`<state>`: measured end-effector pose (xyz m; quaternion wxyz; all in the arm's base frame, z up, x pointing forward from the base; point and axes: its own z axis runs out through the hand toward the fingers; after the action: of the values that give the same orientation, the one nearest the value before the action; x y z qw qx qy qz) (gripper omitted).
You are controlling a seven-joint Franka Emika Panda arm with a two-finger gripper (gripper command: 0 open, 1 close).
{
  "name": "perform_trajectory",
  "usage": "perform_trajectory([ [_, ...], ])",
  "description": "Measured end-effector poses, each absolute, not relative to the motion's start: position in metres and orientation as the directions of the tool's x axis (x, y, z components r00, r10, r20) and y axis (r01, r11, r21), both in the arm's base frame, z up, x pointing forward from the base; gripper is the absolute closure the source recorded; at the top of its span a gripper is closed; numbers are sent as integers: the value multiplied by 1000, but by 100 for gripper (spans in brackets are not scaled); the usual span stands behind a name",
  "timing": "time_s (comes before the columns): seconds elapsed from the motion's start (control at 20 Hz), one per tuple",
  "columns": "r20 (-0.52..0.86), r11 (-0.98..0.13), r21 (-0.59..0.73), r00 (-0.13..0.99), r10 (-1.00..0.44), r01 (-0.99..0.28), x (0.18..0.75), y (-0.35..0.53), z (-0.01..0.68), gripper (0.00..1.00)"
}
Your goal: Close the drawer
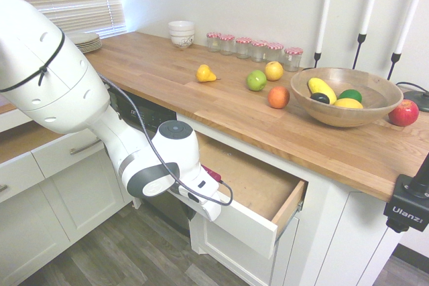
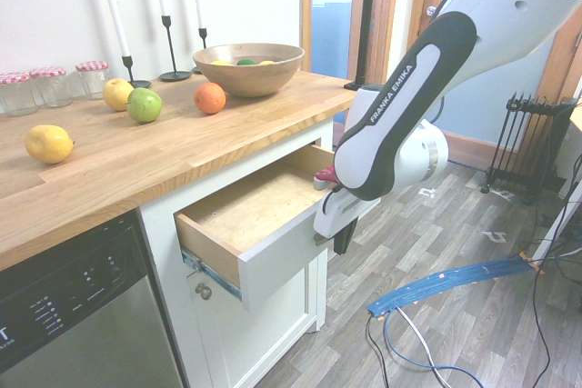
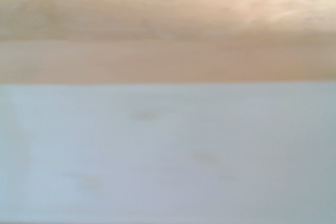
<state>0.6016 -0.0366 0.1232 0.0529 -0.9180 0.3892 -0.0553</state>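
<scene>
Wood-topped white cabinetry (image 1: 322,155) filling centre and right of first exterior view. Wide shallow drawer with white front and plywood sides (image 1: 251,228) sitting below worktop, lower centre of frame, part-way open. White Franka gripper (image 2: 335,235) hanging at drawer's front, right of centre in second exterior view; its jaws clenched, whether gripping bar handle cannot tell. Closing looking unfinished: plywood interior showing, front standing clear of cabinet. Remaining: pushing drawer fully home, likely straight inward.
</scene>
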Motion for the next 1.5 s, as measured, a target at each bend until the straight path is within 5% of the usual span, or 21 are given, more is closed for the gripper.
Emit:
perform_trajectory([
  [1.5,59,-689,-114,687,-724,-716,740,-52,127,100],
])
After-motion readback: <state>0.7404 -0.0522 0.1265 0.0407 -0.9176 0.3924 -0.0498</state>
